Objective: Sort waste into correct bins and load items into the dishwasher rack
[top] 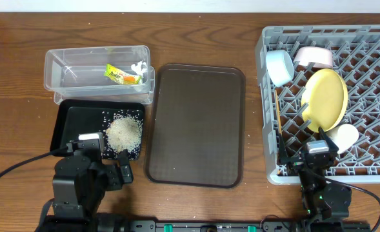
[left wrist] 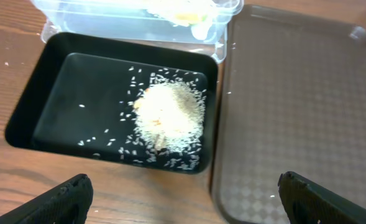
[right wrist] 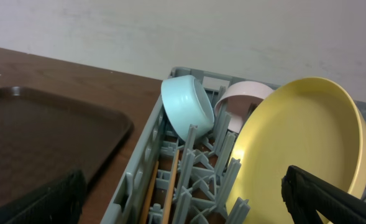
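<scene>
**Overhead view: waste in the bins, dishes in the rack, both grippers spread**

Your biggest thing is the grey dishwasher rack (top: pixel 370 71), at the right of the table. The dark brown serving tray (top: pixel 195 125) lies in the middle. To its left, the clear tub (top: pixel 67 69) sits at the far side, and the black tray (top: pixel 77 122) touches its near edge.

Your left gripper (left wrist: pixel 189 205) hovers over the near edge of the black tray, its fingers wide apart. Your right gripper (right wrist: pixel 183 199) hangs at the rack's near left corner, its fingers likewise spread.

In the rack, the yellow plate (top: pixel 325 98) stands tilted on edge. The light blue bowl (top: pixel 280 66) stands on its side near the far left corner, with the pinkish-white bowl (top: pixel 314 56) just beside it. The pale cup (top: pixel 343 136) lies just nearer you than the plate. The two chopsticks (top: pixel 277 119) lie along the rack's left wall.

The rice heap (top: pixel 124 133) sits in the right half of the black tray, with loose grains around it. The snack wrapper (top: pixel 116 75) lies in the tub, and the crumpled paper scrap (top: pixel 139 67) is just beside it, towards the tub's right end.
</scene>
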